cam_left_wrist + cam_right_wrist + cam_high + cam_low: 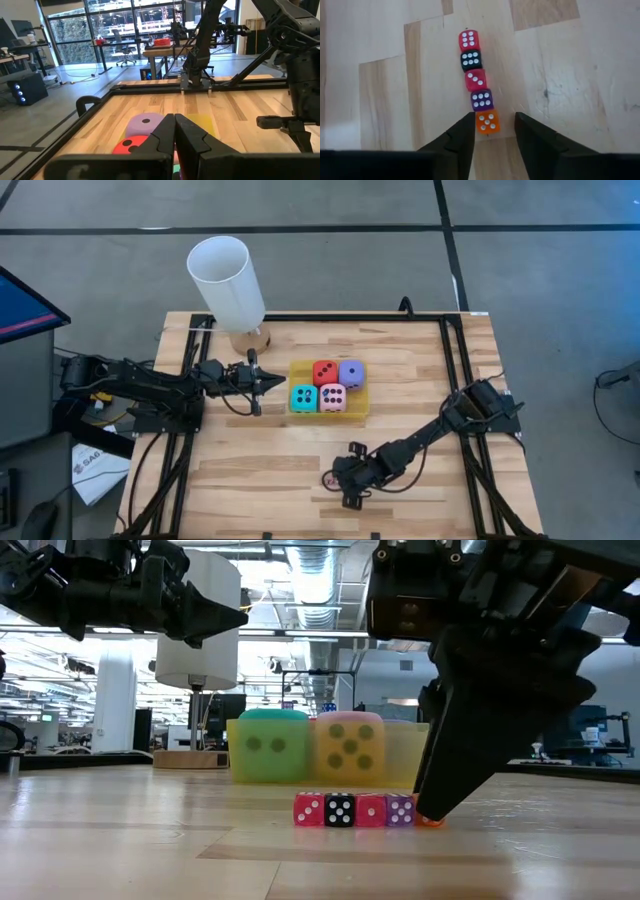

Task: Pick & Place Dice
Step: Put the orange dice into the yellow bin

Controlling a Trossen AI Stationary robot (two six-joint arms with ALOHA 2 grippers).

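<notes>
Four soft dice sit in a yellow tray (329,416) at the table's middle: red (324,372), purple (351,371), cyan (303,397) and pink (332,397). My left gripper (278,384) hangs shut just left of the tray, pointing level at it, with the red die (131,145) and purple die (146,122) beyond its tips. My right gripper (493,116) slants down near the table's front, open. Its fingers stand on either side of an orange tiny die (488,122), the end of a row of tiny dice (355,810), with a gap on only one side.
A tall white tube (228,280) stands on a wooden base at the back left, behind my left gripper. Black frame rails (330,318) run along the table's edges. Bare wood lies between the tray and the tiny dice.
</notes>
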